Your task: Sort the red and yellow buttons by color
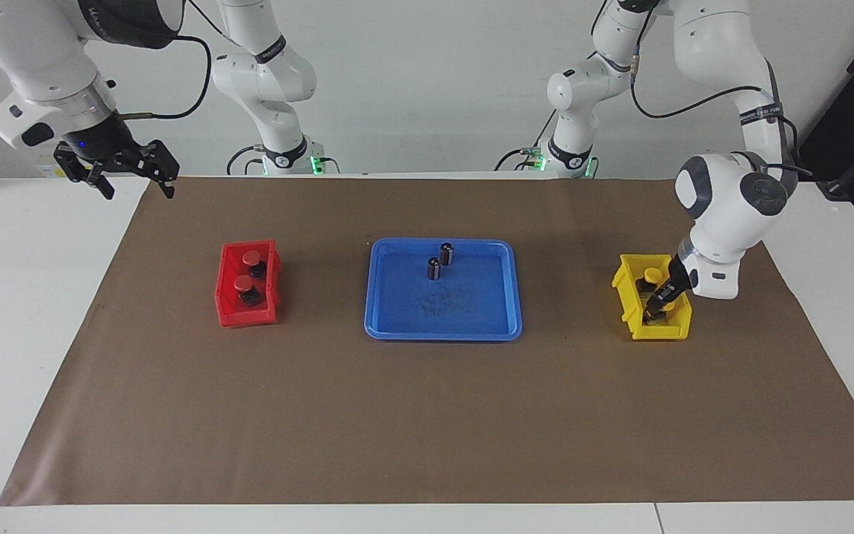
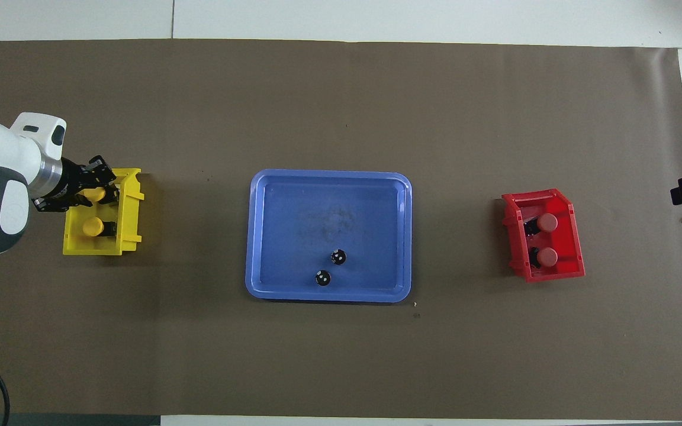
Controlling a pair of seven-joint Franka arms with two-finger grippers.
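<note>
Two high, distant views, half-turned, sharing the blue tray [image 1: 442, 329] [image 2: 329, 294]

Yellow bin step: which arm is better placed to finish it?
Left. The left gripper is down inside the yellow bin at a yellow button. The right gripper waits raised at the right arm's end of the table, near the red bin.

arms: glossy white, grey joint caps | cables: black (looping) | claws: black
</note>
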